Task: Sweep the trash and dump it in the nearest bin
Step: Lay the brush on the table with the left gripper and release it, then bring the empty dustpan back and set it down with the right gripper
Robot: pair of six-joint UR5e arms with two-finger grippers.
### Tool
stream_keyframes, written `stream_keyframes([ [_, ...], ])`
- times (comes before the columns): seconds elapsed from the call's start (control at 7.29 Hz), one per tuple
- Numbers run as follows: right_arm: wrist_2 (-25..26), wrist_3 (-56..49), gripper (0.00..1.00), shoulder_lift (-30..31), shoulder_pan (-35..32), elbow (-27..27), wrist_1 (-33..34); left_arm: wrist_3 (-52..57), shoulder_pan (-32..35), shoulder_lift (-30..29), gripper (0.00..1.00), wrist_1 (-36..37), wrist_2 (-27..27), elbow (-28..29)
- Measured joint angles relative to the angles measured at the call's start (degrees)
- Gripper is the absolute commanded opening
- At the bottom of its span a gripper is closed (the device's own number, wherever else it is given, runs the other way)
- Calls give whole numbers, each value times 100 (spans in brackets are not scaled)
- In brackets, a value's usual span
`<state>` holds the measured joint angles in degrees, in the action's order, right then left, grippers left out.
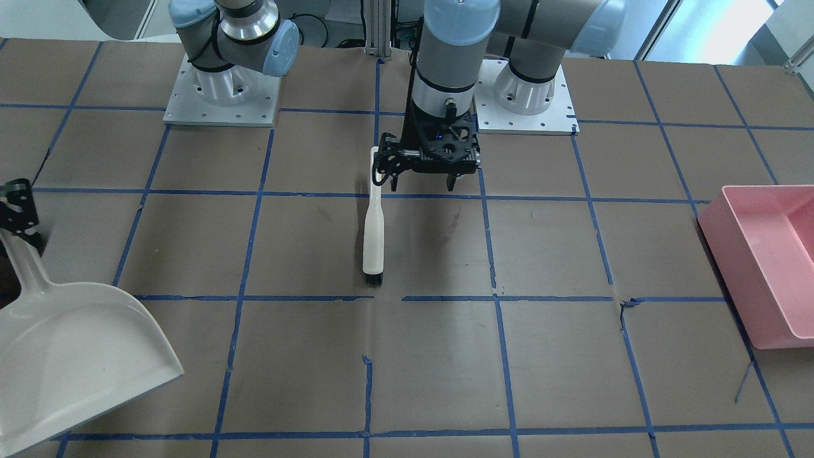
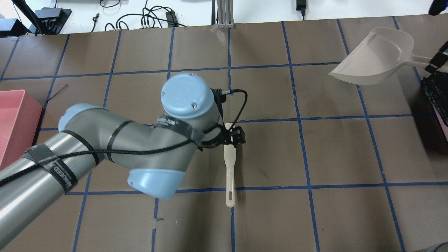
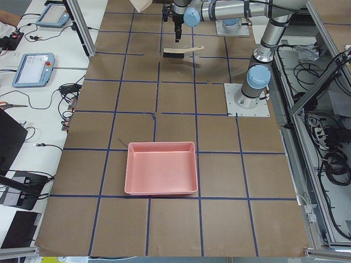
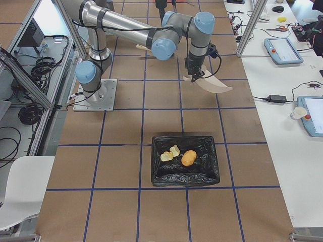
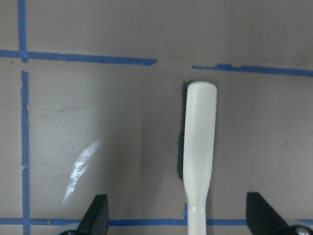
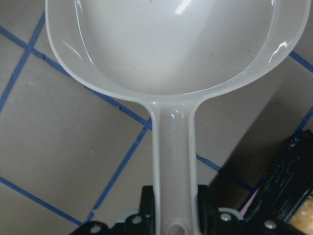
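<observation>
The trash, a tan potato-like lump and two bread chunks, lies inside the black-bag-lined bin. A pink sliver of the bin shows in the overhead view. My right gripper is shut on the handle of an empty white dustpan and holds it in the air near the bin. My left gripper is open well above the table, over the handle of a white brush. The brush lies flat on the table.
A large pink rectangular tub stands on the table towards my left side. Blue tape lines grid the brown table. Tablets and cables lie on side benches in the side views.
</observation>
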<state>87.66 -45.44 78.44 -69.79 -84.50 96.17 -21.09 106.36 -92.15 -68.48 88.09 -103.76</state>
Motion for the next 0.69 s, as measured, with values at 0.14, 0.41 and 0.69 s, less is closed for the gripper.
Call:
stream_keyframes([
  [0.14,-237,661,0,11,-338,-30,61,402,-393,93,99,-542,53,357],
  [0.41,-413,1964,0,-7,-1138,-241,574,1194,-1088,274,100,-1437,219,951],
  [0.69,-436,3273,0,-160,-1938,-491,1363,1748,-1501,529,99,-1990,403,1226],
])
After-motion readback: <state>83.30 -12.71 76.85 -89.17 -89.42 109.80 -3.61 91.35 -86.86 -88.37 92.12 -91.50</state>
